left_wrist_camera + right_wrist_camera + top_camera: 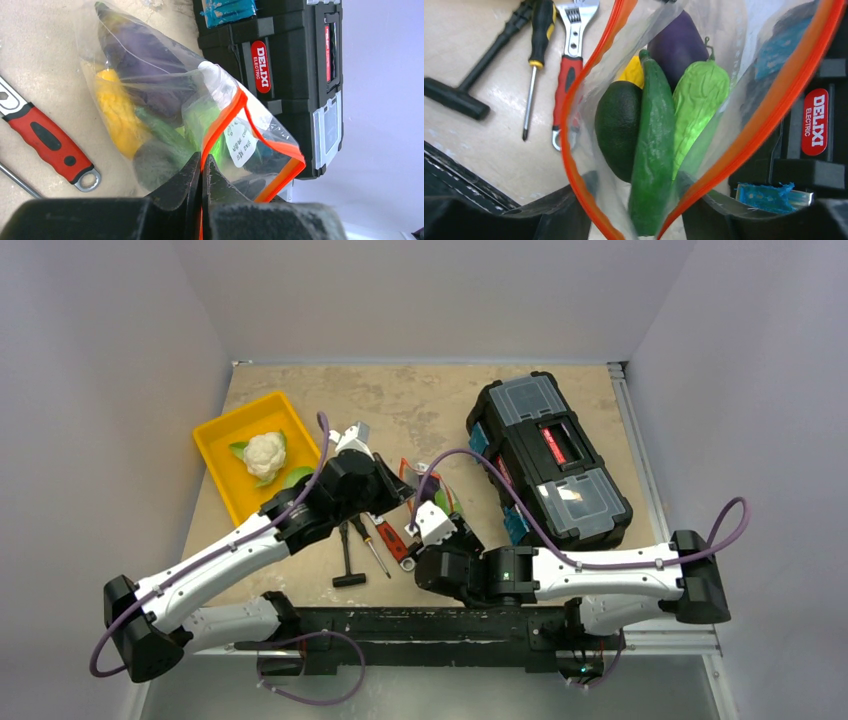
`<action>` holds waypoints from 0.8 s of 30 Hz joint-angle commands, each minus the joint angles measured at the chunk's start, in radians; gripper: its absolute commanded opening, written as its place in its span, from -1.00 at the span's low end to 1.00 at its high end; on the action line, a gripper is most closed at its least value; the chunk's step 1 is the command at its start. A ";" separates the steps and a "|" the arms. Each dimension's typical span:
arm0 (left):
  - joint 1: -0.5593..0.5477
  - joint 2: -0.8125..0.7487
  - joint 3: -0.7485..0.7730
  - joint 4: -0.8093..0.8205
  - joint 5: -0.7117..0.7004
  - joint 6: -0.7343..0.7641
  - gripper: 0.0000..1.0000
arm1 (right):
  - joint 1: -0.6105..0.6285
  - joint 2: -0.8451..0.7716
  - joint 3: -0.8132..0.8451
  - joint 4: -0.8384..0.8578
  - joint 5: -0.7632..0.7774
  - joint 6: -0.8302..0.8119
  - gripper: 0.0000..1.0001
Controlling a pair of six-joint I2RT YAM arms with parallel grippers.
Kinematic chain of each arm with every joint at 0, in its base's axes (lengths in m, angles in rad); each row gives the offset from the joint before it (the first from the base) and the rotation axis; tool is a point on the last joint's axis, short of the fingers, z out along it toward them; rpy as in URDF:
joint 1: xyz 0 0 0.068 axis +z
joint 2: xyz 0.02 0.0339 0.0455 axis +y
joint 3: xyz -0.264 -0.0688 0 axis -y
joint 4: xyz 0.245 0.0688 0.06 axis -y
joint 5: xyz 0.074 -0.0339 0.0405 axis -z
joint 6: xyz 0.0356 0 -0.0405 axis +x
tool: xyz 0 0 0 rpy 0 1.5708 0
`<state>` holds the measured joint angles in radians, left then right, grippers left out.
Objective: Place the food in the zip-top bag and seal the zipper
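Left claw (201, 175) pinches the zipper (222, 120); right claw (636, 212) straddles the zip-top bag (729, 45).

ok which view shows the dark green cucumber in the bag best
Right wrist: it looks straight into the open bag, so the cucumber shows nearly full length. Left wrist shows only part of it through crinkled plastic. The top view does not show it.
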<state>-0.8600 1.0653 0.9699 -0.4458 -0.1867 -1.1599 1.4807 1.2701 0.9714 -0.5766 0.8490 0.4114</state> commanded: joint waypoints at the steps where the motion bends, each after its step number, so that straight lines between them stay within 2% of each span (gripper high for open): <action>1: 0.037 -0.018 0.057 0.010 0.049 0.071 -1.00 | 0.001 -0.020 0.084 0.046 0.033 0.068 -0.03; 4: 0.068 -0.053 0.038 0.014 0.086 0.118 -1.00 | -0.003 -0.041 0.087 0.084 0.016 0.094 -0.36; 8: 0.111 -0.084 0.021 0.043 0.173 0.157 -0.59 | -0.044 -0.055 0.077 0.133 -0.059 0.130 -1.00; 11: 0.146 -0.080 0.034 0.054 0.278 0.210 -0.01 | -0.093 -0.053 0.084 0.144 -0.127 0.179 -1.00; 14: 0.169 -0.099 0.069 0.033 0.348 0.309 0.48 | -0.155 -0.065 0.111 0.126 -0.209 0.273 -1.00; 18: 0.185 -0.160 0.105 -0.002 0.386 0.459 0.59 | -0.229 -0.097 0.141 0.131 -0.338 0.374 -1.00; 24: 0.199 -0.238 0.133 -0.021 0.489 0.558 0.64 | -0.272 -0.084 0.256 0.067 -0.358 0.399 -1.00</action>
<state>-0.6712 0.8810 1.0454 -0.4717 0.1925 -0.7261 1.2243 1.2022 1.1145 -0.5106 0.5262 0.7509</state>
